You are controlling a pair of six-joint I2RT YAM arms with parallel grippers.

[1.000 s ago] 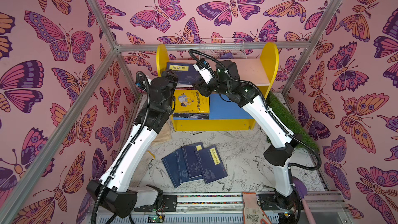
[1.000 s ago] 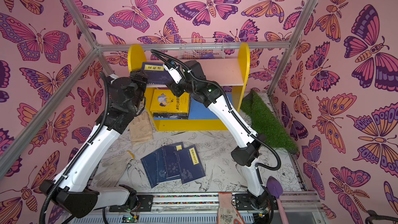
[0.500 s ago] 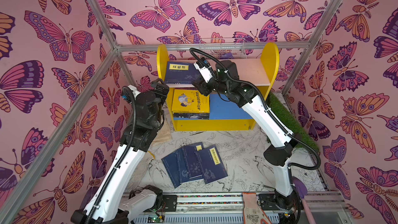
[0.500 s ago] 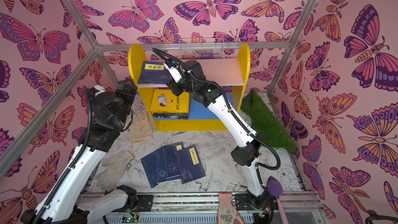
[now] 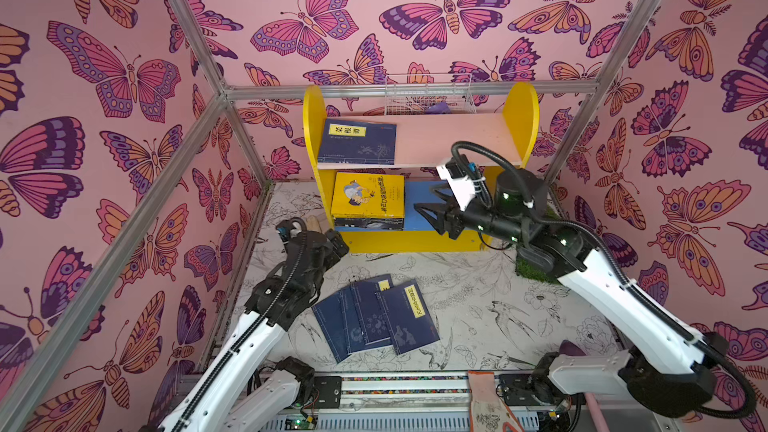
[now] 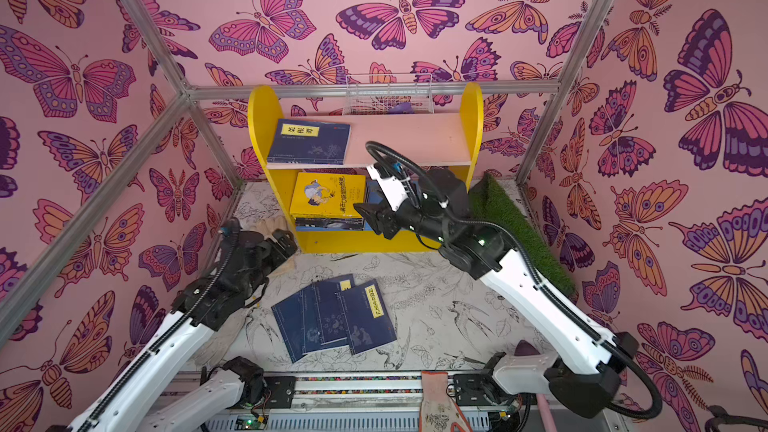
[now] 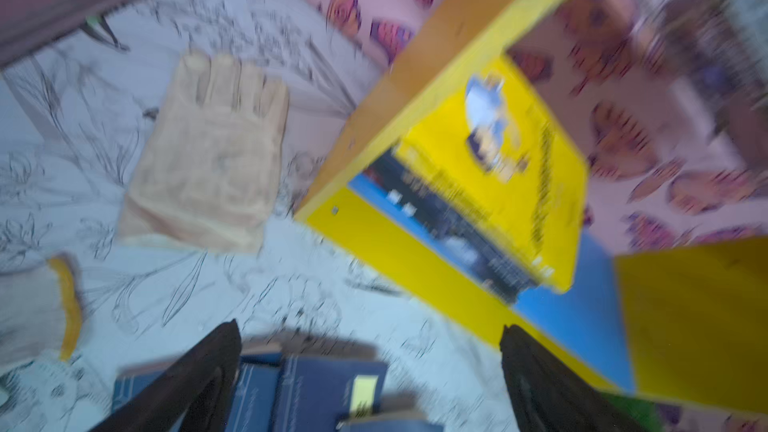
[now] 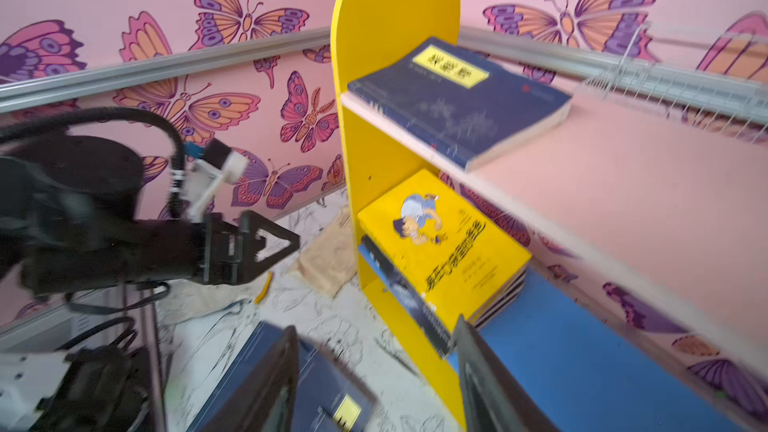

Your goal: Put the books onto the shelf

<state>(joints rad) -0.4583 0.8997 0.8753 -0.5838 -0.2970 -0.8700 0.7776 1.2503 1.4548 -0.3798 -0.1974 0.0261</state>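
Both open and empty: left gripper point(image 7: 370, 328), right gripper point(image 8: 376, 326) by shelf point(image 5: 519, 118)
Books point(image 5: 374, 317), lower centre, lie fanned and overlapping; a pinch may drag neighbours.

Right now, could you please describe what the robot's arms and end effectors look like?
The left arm and right arm have white shells, black joints and black ribbed cable hoses. The left end effector and right end effector are black, with tapered fingers.

The walls point(image 5: 374, 56) are pink with purple, magenta and orange butterflies. The shelf point(image 5: 316, 126) is yellow at the sides, with a pale pink upper board point(image 5: 449, 139) and a blue lower board point(image 8: 582, 359). The navy book point(image 5: 357, 143) bears a yellow label. The cartoon-boy book point(image 5: 368, 195) is bright yellow. The floor cloth point(image 5: 498, 305) is white with black line-drawn flowers and birds. The glove point(image 7: 208, 151) is beige and the turf strip point(image 6: 498, 201) is green.
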